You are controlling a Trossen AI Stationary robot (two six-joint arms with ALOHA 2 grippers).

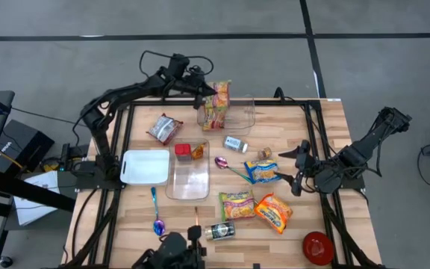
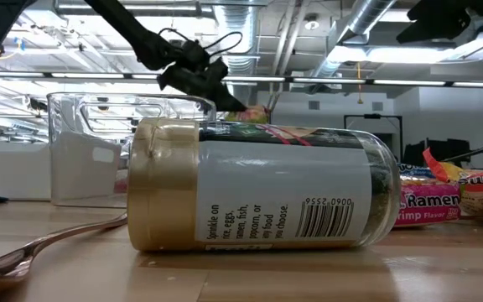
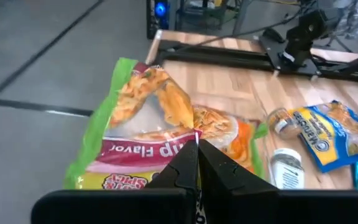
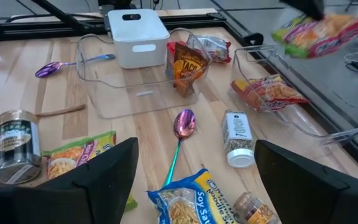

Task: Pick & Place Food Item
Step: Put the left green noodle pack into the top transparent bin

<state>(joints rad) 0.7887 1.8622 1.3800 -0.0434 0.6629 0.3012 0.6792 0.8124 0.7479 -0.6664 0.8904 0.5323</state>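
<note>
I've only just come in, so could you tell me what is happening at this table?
The left gripper is shut on a ramen packet, holding it in the air above a clear plastic bin at the table's far edge; another packet already lies in it. The right gripper waits open near the table's right side, beside a blue noodle packet.

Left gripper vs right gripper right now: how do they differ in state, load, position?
1. The left gripper is shut on the green-edged ramen packet; the right gripper is open and empty.
2. The left gripper is at the table's far edge by the clear bin; the right gripper is at the right side near the blue noodle packet.

Shared: both are dark two-finger grippers.
</note>
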